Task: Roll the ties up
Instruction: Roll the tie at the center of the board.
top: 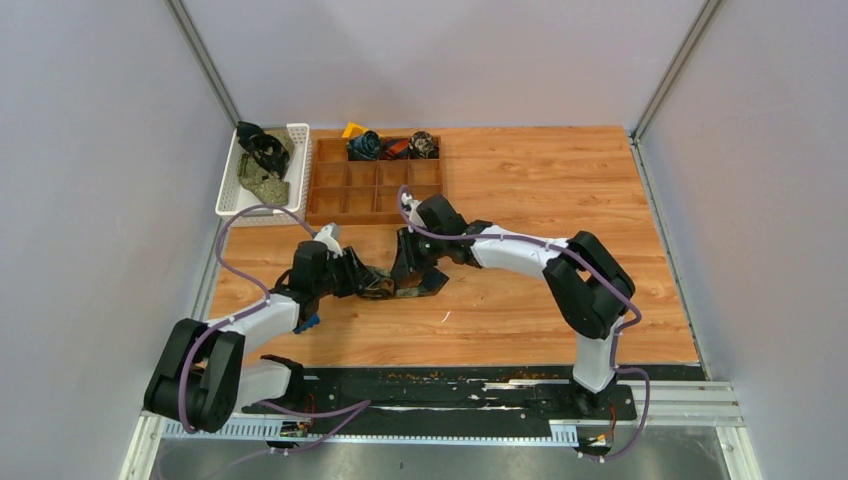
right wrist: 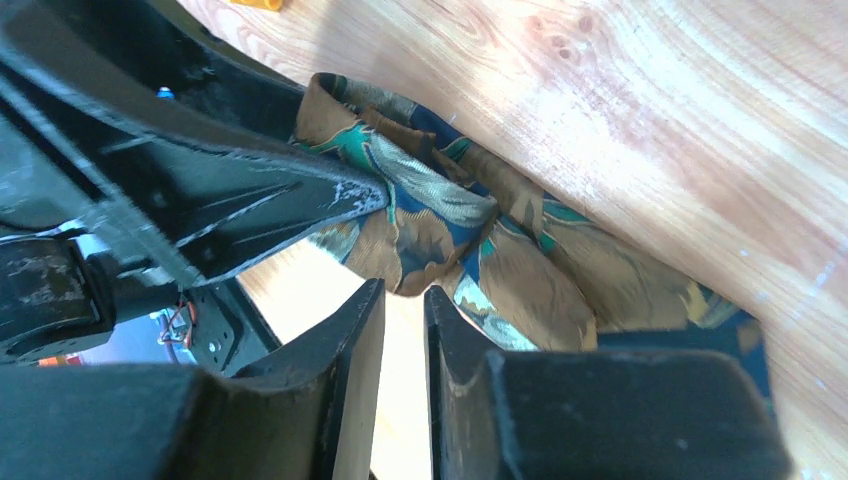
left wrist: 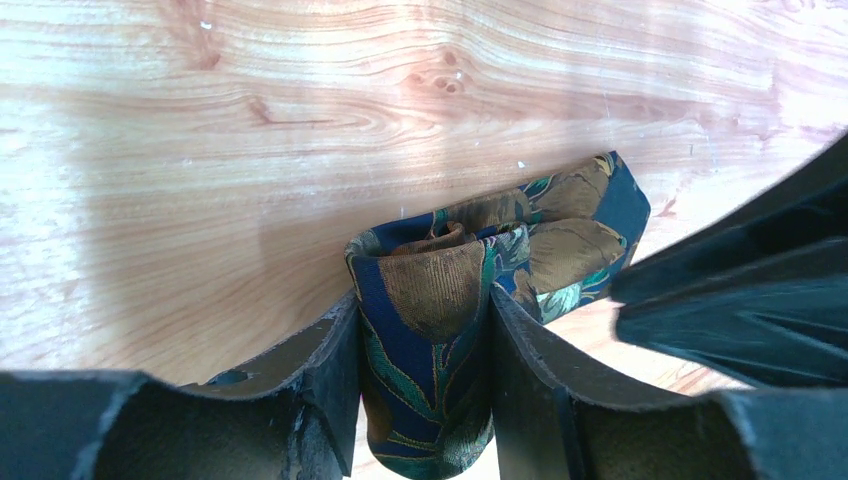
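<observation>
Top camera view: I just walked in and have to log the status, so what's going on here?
Both arms are working one patterned tie on the table. The left gripper clamps its rolled part; the right gripper sits at the loose fold, fingers nearly together, and whether it pinches fabric is unclear. Rolled ties sit in the wooden tray; more ties wait in the white basket.
</observation>
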Motion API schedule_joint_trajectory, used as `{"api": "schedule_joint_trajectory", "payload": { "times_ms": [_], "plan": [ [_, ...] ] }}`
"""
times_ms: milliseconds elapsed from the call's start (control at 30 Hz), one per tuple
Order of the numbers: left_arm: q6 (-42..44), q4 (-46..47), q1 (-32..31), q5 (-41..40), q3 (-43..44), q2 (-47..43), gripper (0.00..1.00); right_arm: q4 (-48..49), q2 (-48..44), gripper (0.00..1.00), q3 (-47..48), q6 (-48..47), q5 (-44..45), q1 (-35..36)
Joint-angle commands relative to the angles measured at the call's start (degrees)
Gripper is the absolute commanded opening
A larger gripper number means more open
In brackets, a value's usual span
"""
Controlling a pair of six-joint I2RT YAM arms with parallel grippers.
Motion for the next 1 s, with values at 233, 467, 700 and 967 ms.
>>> {"api": "schedule_joint_trajectory", "payload": {
  "times_ms": [233,467,700,967],
  "plan": [
    [5.6,-14.8,-1.9,-8.3,2.8,-4.4,0.46,-4.4,-13.2,0.23,-4.3,-5.5,4.4,-3.5],
    [7.5,-22.9,-7.2,-17.8,7.4,-5.1,0.45,-4.6,-16.3,0.36,-7.5,-7.6,6.6,-4.8],
    [9.2,-29.0,-11.5,-27.0,12.1,-3.9,0.46,-3.5,-17.7,0.43,-10.1,-8.0,5.4,-7.0],
    [10.4,-33.3,-15.9,-35.4,16.5,0.3,0.47,-3.0,-18.1,0.45,-11.5,-8.0,4.0,-9.1]
  ]
}}
